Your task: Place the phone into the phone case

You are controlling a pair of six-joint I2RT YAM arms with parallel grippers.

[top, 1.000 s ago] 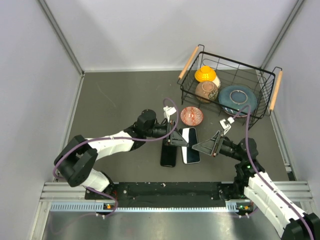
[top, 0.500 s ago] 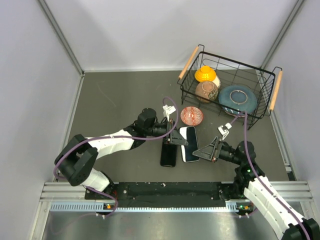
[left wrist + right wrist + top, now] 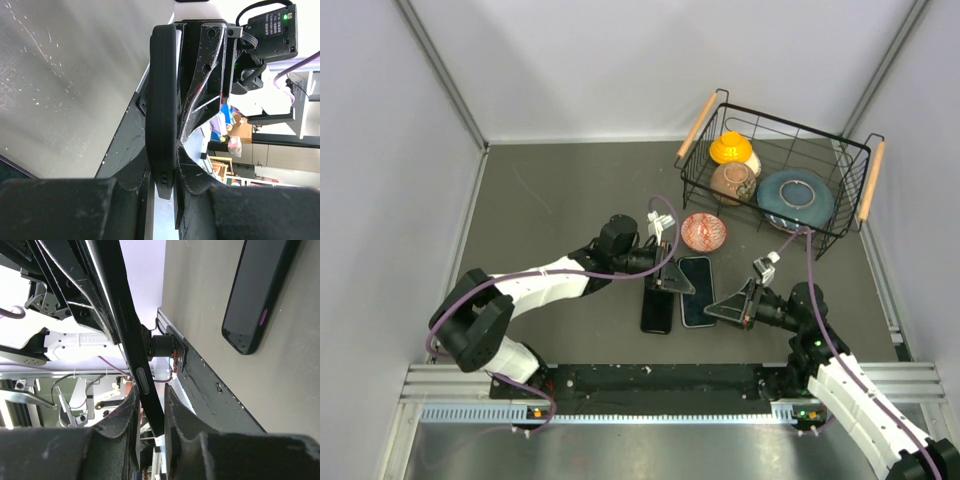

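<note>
Overhead: from above and behind the arm bases (image 3: 515,365) at 6 o'clock, steeply down from afar over the whole tabletop (image 3: 550,200). Wrists: close along the left fingers (image 3: 60,210) and right fingers (image 3: 60,455), rolled sideways, facing each other across the phone case (image 3: 161,100). Shared by right wrist and overhead: the flat black phone (image 3: 257,295).

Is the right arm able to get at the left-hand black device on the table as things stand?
Probably not. The right gripper is shut on the other phone, which lies between it and the black device, with the left gripper gripping it too.
</note>
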